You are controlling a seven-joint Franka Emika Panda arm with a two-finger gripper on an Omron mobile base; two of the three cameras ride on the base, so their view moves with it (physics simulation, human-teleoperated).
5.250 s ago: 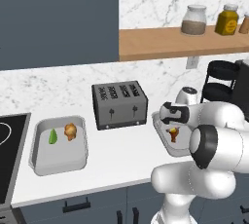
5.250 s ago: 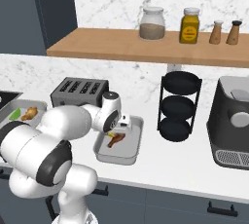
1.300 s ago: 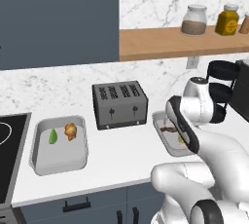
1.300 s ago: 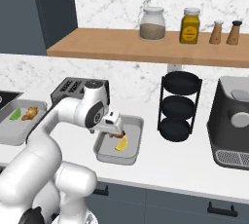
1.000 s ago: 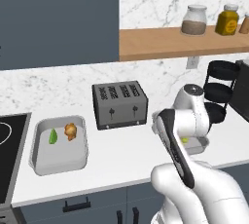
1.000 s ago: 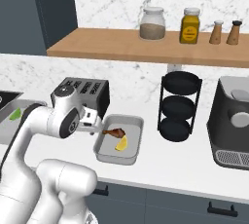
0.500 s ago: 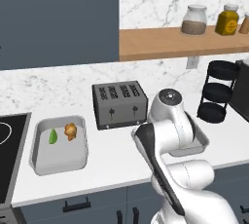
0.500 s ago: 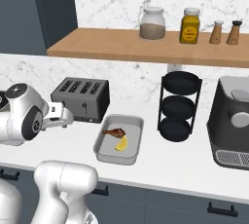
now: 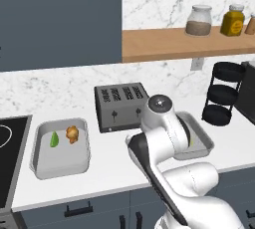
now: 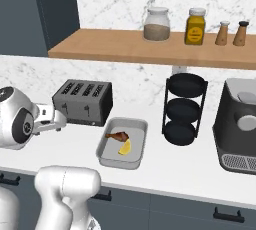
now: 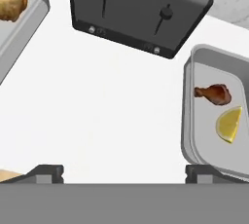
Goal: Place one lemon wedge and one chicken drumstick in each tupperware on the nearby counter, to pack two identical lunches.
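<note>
**Two lunch trays packed on a marble-backed kitchen counter**

A shallow light-grey rectangular tupperware tray [image 10: 107, 152] sits on the white counter [image 10: 200, 169] just right of a dark four-slot toaster [image 10: 84, 102]. Inside it lie a dark reddish-brown chicken drumstick [image 10: 117, 135] and, close beside it toward the front, a yellow lemon wedge [image 10: 125, 147]. The hand view shows the same pair, the drumstick nearer the toaster and the wedge just beyond it, apart from each other.

A second light-grey tray of the same shape [image 9: 42, 166] rests well to the left of the toaster, beside the edge of a black cooktop [image 9: 9, 163]. It holds a small green lemon wedge [image 9: 54, 139] and a golden orange-brown drumstick [image 9: 72, 133], side by side near the tray's back half.

The white arm's two-finger gripper [image 11: 124, 172] hangs over the bare counter between the two trays, in front of the toaster. Its dark finger tips stand spread as wide as they go, with nothing between them (only the tips themselves show at the bottom of the hand view).

Behind, a wooden shelf [image 10: 150, 48] carries a glass jar [image 10: 157, 24], an amber jar [image 10: 195, 26] and two shakers. A black three-tier rack [image 10: 182, 109] stands right of the nearer tray.
</note>
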